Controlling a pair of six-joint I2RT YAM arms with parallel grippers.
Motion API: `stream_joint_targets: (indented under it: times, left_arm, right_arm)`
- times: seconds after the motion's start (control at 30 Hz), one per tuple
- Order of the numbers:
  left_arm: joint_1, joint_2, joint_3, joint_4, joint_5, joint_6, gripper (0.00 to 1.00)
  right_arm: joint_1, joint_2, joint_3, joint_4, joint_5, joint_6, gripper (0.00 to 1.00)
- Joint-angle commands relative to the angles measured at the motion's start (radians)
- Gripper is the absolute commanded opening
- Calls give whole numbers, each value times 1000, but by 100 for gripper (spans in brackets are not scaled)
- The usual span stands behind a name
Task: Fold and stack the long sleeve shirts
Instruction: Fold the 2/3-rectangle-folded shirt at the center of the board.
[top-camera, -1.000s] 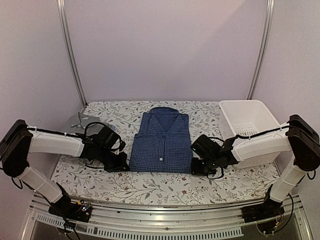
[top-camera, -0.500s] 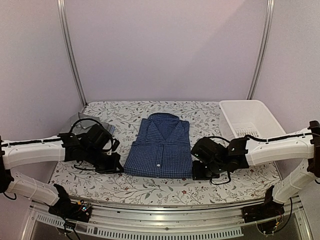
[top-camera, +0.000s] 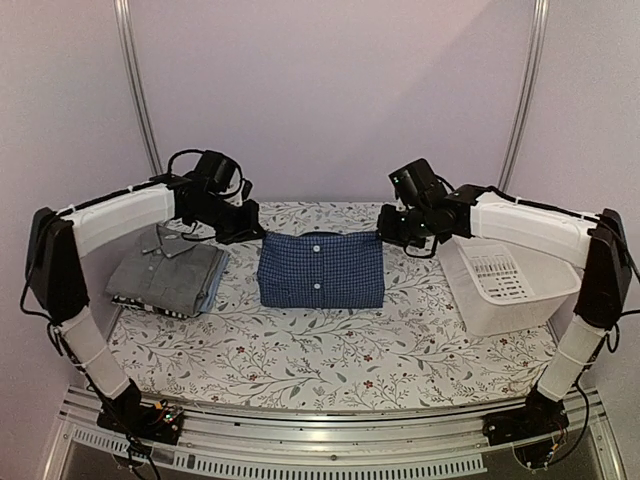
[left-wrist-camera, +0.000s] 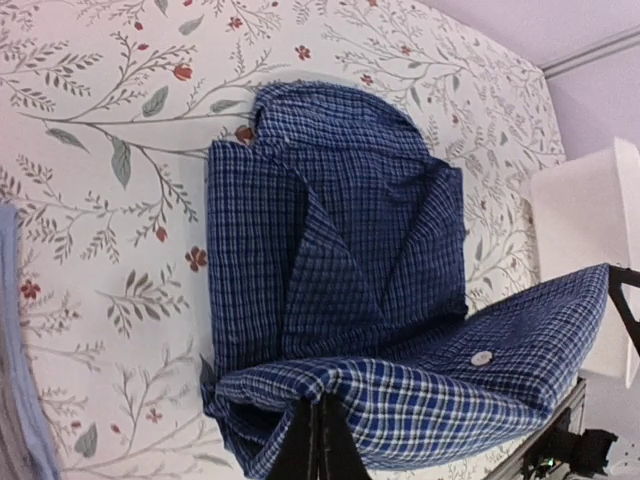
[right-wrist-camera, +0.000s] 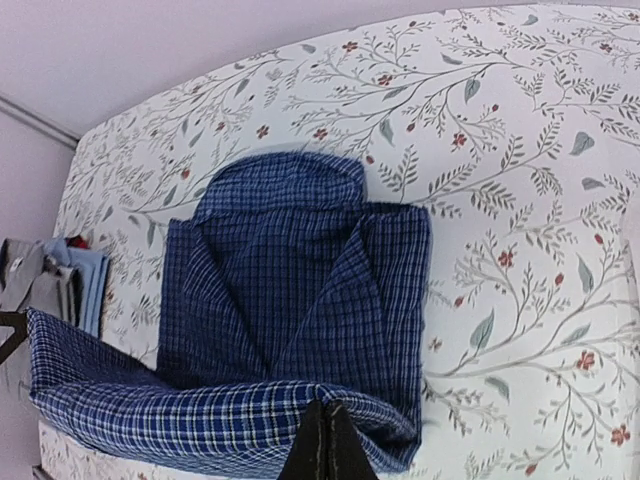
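Clamped tight on the lifted edge of the blue shirt (top-camera: 320, 270), left gripper (top-camera: 254, 236) at 9 o'clock, right gripper (top-camera: 384, 235) at 3 o'clock, collar (right-wrist-camera: 280, 185) ahead at 12 o'clock.

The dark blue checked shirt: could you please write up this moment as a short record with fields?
shirt: dark blue checked shirt, buttoned, its lower half raised and doubled back toward the collar
left gripper: jaws shut on its side's corner of the raised hem
right gripper: jaws shut on the opposite hem corner
collar: flat on the table, not yet covered
folded pile: grey shirt on top, left of the blue shirt
basket: white, right of the shirt
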Motion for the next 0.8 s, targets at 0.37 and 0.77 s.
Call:
stream_joint_targets:
  times: [0.37, 0.77]
  left_arm:
    - [87, 614, 318, 124, 119, 72, 0]
    - [50, -16, -381, 281, 78, -37, 0]
  right_arm:
    - [-157, 646, 310, 74, -129, -192, 0]
    - [-2, 115, -222, 110, -29, -35, 0]
